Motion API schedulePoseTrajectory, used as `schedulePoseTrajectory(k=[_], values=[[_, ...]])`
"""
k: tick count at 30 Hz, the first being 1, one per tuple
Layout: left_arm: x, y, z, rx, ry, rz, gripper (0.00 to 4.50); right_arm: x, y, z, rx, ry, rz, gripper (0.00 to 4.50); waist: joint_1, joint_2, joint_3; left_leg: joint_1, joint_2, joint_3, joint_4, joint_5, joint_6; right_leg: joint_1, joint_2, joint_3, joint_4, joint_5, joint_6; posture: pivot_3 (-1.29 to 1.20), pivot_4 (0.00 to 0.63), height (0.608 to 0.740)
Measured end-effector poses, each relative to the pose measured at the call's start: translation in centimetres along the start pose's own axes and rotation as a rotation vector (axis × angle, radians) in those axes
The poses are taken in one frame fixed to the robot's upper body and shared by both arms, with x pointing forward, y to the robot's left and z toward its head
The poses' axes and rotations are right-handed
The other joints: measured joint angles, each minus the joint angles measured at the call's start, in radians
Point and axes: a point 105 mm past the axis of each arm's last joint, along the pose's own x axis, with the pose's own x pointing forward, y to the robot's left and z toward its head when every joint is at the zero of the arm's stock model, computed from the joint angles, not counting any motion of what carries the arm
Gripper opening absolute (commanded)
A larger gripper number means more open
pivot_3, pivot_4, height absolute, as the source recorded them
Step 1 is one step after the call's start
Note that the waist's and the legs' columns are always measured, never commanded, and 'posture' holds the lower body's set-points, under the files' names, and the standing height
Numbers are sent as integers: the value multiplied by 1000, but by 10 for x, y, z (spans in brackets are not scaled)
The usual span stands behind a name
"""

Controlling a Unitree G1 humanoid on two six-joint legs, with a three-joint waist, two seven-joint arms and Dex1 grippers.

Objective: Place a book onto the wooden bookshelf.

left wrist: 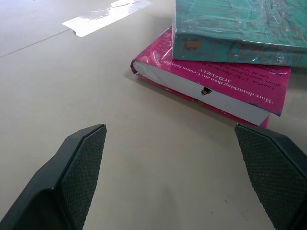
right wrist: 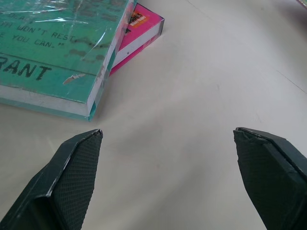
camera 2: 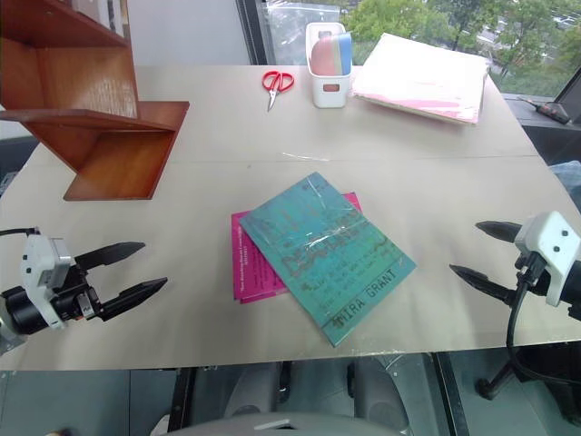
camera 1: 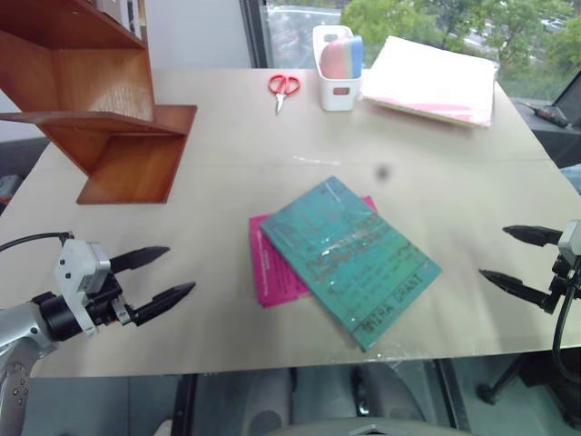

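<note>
The teal-green book (camera 1: pixel 349 259) lies flat at the middle of the table, resting askew on a magenta-pink book (camera 1: pixel 272 268). The wooden bookshelf (camera 1: pixel 100 109) stands at the table's far left corner, its tiers joined by slanted supports. My left gripper (camera 1: pixel 163 277) hovers open near the front left edge, pointing toward the two books with bare table between. My right gripper (camera 1: pixel 508 256) stands open near the front right edge, pointing at the teal book's near corner (right wrist: pixel 91 108). Nothing is between either pair of fingers.
Red-handled scissors (camera 1: pixel 283 88) lie at the back of the table. Beside them stands a white holder (camera 1: pixel 337 68) with pastel items, and a pale pink-white paper stack (camera 1: pixel 436 80) lies at the back right. A strip of clear tape (left wrist: pixel 105 15) is stuck to the tabletop.
</note>
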Motion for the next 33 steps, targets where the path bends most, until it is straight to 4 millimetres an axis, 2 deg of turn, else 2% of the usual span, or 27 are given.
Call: schedulePoseTrajectory(k=[3,6,8,10,13,14,16,17,19,25,33], values=[[2,0,4,4,-15,-14,4500,1,-2,2,-1,-4,-8,4492,0,0,0,0,0,0,0,0,0,0,0,0,1,0,0,0,150,740],[10,-4,25,31,-105,-106,4500,7,1,6,2,-10,2,4492,2,0,0,0,0,-1,2,0,0,0,0,-1,1,-1,-2,0,150,740],[12,-9,31,39,-133,-164,4500,10,6,5,19,-4,27,4492,1,0,0,0,0,0,2,0,0,1,0,0,1,0,0,0,150,740],[13,-13,32,36,-142,-199,4500,10,7,3,34,7,37,3981,1,0,0,0,0,0,1,0,0,0,0,0,1,0,0,0,150,740],[16,-23,34,48,-136,-294,4500,8,19,-1,72,59,109,2900,1,0,0,0,0,-1,1,0,0,0,1,-1,1,0,0,0,150,740],[18,-28,34,54,-130,-340,4500,9,34,-4,101,86,187,1979,1,1,-1,0,0,-1,0,0,0,0,1,-1,1,0,0,0,150,740],[19,-30,34,53,-130,-356,4500,10,40,-4,111,89,217,1476,2,1,0,0,0,-1,1,0,0,0,1,-1,1,0,0,0,150,740],[23,-32,35,59,-137,-380,4500,14,54,-8,136,120,290,820,1,0,-1,0,0,-1,1,0,0,1,1,-1,1,0,0,0,150,740],[25,-34,36,62,-140,-398,4500,19,67,-9,148,119,351,51,1,0,-1,0,1,-1,2,0,0,1,1,-1,1,0,1,0,150,740],[28,-37,34,60,-132,-417,4500,51,93,-1,164,32,488,51,-2,-1,-1,0,1,-1,4,0,0,1,1,-1,2,0,1,0,150,740],[29,-39,31,49,-127,-403,4500,76,114,5,185,-33,569,51,1,-1,-2,0,1,-2,4,0,0,1,1,-2,2,0,1,0,150,740]])
